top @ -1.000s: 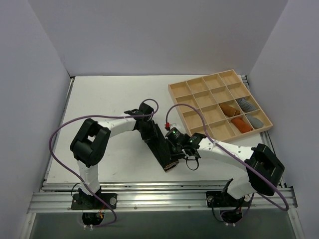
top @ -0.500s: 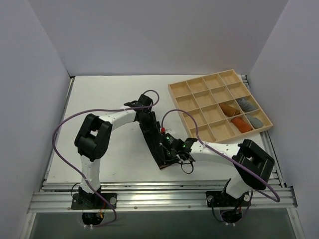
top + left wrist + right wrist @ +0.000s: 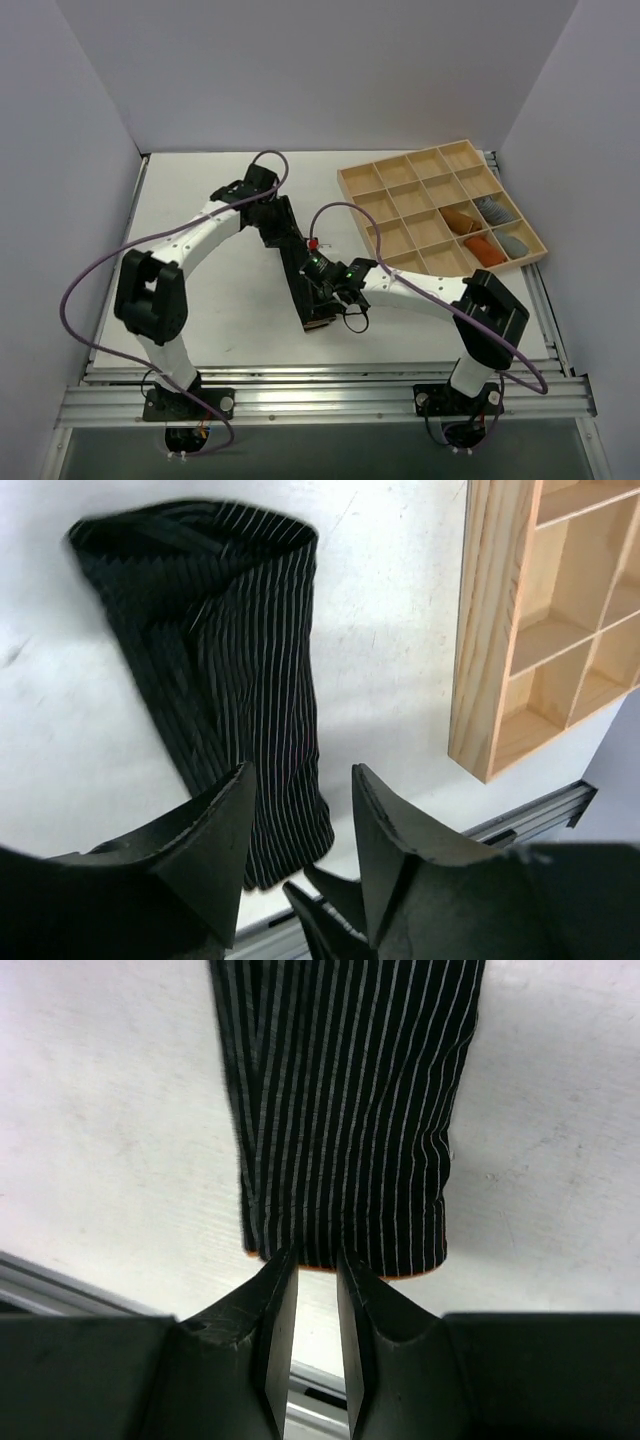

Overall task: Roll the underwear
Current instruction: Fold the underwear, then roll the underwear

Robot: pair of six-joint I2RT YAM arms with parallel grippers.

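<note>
The underwear [image 3: 294, 262] is a black, pale-striped garment folded into a long narrow strip in the middle of the table. The left wrist view shows the underwear [image 3: 230, 650] running its full length. My left gripper [image 3: 272, 225] hovers at its far end, open [image 3: 300, 780], with nothing between the fingers. My right gripper [image 3: 320, 300] is at the near end. In the right wrist view, the right gripper [image 3: 312, 1255] has its jaws narrow, with the tips on the orange-edged hem of the underwear [image 3: 350, 1110].
A wooden compartment tray [image 3: 345, 180] sits at the right, with its corner close to the garment in the left wrist view [image 3: 475, 660]. It holds orange rolls [image 3: 485, 250] and grey rolls [image 3: 512, 243]. An aluminium rail [image 3: 320, 400] runs along the near table edge.
Both grippers and the strip shifted left and toward the far side. The left gripper opened, let go of the far end and drew back. The right gripper kept its narrow hold.
</note>
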